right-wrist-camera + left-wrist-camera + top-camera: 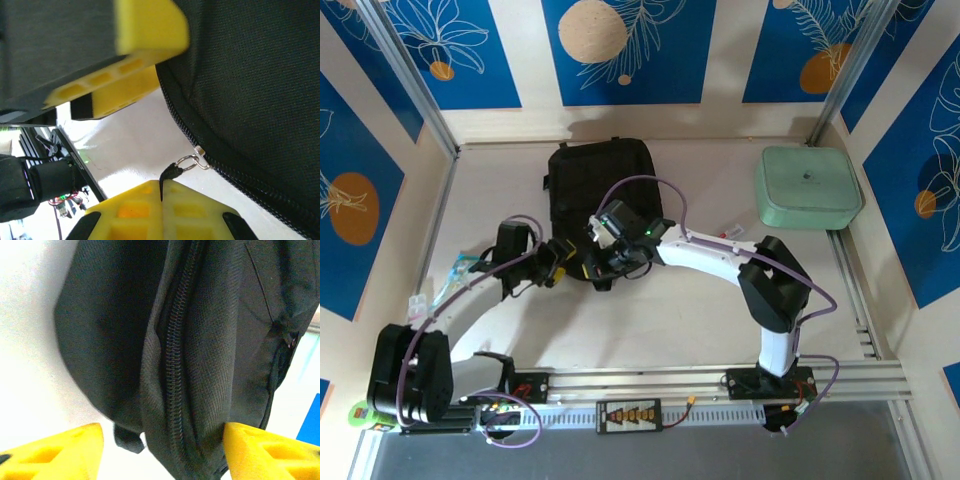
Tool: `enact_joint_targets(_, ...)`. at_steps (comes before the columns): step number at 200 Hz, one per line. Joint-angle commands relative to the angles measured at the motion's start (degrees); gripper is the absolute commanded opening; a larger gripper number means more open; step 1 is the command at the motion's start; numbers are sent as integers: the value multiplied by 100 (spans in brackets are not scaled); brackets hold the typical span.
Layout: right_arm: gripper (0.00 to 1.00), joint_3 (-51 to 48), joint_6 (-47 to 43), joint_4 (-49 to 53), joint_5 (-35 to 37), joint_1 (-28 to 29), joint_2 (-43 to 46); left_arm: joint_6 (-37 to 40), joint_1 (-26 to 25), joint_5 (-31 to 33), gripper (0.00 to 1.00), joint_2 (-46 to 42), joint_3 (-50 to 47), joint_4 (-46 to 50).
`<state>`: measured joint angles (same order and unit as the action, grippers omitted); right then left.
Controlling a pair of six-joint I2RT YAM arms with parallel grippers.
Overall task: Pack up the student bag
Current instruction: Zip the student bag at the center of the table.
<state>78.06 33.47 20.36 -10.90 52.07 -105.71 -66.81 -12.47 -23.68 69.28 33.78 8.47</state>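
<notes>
The student bag (600, 180), a large black fabric backpack, lies flat at the back middle of the table. My left gripper (558, 264) is at its near left corner. In the left wrist view this gripper (162, 455) is open; a fold of the student bag (200, 340) with its zipper (172, 365) sits between the yellow fingers (60, 450), and only the right finger touches the fabric. My right gripper (161, 200) is shut on the black cord of the zipper pull (170, 172), whose metal ring (189, 162) hangs from the zipper line. In the top view the right gripper (605, 258) is at the bag's near edge.
A pale mint-green zip case (808, 187) lies at the back right. Some small clear-wrapped items (450, 280) lie near the left table edge. The left gripper's yellow finger (140, 50) is close beside my right gripper. Frame posts and walls enclose the table.
</notes>
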Motion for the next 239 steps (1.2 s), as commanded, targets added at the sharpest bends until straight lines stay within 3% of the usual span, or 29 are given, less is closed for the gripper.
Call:
enact_joint_targets(1, 0, 198, -292, 261, -365, 191, -13, -210, -124, 105, 55, 267, 7, -391)
enact_joint_targets(39, 0, 6, -226, 486, -6, 267, 213, -193, -147, 287, 23, 791, -90, -828)
enact_joint_targets(53, 0, -144, -158, 598, 220, 265, 358, -189, -146, 364, 19, 915, -138, -969)
enact_joint_targets(137, 0, -811, 527, 1451, 2086, 84, 922, 59, -68, 592, 6, 1142, -113, -891)
enact_joint_targets(203, 0, -1487, 1216, 1333, 2538, -658, 1702, 326, -45, 519, 4, 1133, 25, -777)
enact_joint_targets(239, 0, -1621, 1049, 1104, 2123, -752, 1815, 847, -45, 438, 4, 1352, 554, -554)
